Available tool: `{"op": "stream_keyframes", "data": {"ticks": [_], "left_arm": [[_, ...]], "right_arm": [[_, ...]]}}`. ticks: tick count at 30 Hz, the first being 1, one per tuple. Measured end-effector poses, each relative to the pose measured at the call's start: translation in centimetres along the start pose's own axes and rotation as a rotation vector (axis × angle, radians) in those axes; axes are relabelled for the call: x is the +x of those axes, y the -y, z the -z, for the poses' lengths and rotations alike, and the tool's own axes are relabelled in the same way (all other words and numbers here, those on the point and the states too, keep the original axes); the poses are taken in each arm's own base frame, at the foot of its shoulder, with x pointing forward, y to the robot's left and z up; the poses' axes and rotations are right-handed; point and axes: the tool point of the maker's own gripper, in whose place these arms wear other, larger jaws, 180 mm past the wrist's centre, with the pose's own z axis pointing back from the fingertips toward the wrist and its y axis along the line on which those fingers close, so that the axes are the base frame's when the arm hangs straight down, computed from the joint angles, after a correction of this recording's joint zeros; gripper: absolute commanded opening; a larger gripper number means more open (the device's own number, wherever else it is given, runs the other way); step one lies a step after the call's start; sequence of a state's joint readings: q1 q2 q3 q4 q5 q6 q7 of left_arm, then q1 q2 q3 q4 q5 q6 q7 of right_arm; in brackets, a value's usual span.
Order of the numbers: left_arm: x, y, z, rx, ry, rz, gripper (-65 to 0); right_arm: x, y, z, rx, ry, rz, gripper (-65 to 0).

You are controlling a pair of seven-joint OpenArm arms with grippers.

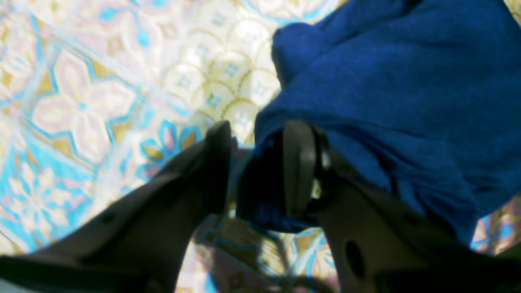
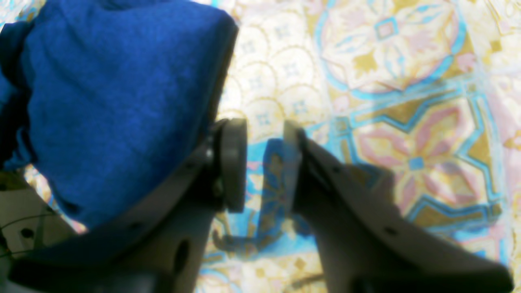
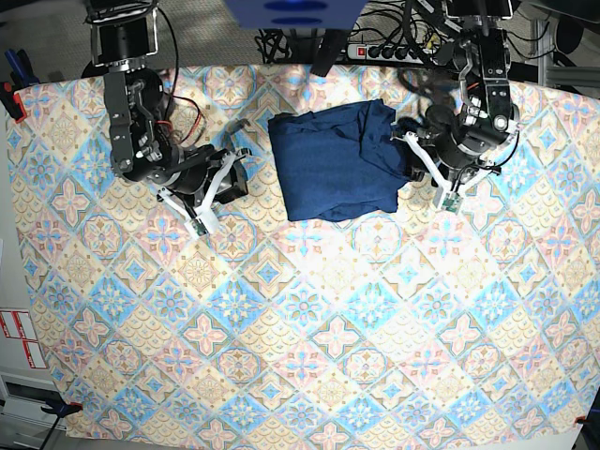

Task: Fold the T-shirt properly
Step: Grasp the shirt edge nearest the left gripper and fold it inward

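The T-shirt point(image 3: 333, 159) lies as a dark blue folded bundle on the tablecloth at the back middle. My left gripper point(image 3: 411, 157) is at its right edge. In the left wrist view this gripper point(image 1: 258, 162) is open. A fold of the T-shirt point(image 1: 386, 89) hangs against the right-hand finger point(image 1: 299, 167), and the other finger point(image 1: 217, 162) stands apart from the cloth. My right gripper point(image 3: 234, 183) sits just left of the shirt. In its wrist view it point(image 2: 262, 162) is open, with only tablecloth showing in the gap and the T-shirt point(image 2: 114, 101) beside its left finger.
A pastel tile-patterned tablecloth point(image 3: 300, 328) covers the whole table. Cables and a power strip point(image 3: 394, 47) lie beyond the back edge. A red clamp point(image 3: 11, 98) grips the left edge.
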State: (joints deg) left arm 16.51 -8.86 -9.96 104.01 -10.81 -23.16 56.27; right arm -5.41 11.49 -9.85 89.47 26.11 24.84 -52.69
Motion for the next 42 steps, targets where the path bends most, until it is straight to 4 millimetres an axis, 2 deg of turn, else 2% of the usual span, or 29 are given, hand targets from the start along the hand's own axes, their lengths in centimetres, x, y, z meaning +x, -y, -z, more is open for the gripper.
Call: {"op": "stream_keyframes", "data": {"ticks": [6, 10, 14, 22, 27, 42], "left_arm": [[-1.5, 0.3, 0.2, -0.027, -0.031, -0.037, -43.5], [-2.6, 0.5, 0.4, -0.032, -0.057, -0.044, -43.5], [-4.0, 0.8, 1.3, -0.046, -0.101, -0.065, -43.5], [-3.0, 2.3, 3.4, -0.096, -0.111, -0.057, -44.1], [-2.6, 3.6, 3.8, -0.123, -0.115, -0.014, -44.2], [-2.5, 3.5, 3.8, -0.122, -0.111, -0.018, -44.2]], "right_arm": [[1.7, 0.1, 0.0, 0.003, 0.038, -0.010, -50.1], [0.8, 0.1, 0.0, -0.001, 0.010, -0.009, -50.1], [0.9, 0.1, 0.0, -0.002, 0.013, -0.010, -50.1], [0.9, 0.0, 0.0, 0.001, 0.015, -0.009, -50.1], [0.9, 0.0, 0.0, 0.001, 0.015, -0.009, -50.1], [0.7, 0.0, 0.0, 0.002, 0.012, -0.008, -50.1]]}}
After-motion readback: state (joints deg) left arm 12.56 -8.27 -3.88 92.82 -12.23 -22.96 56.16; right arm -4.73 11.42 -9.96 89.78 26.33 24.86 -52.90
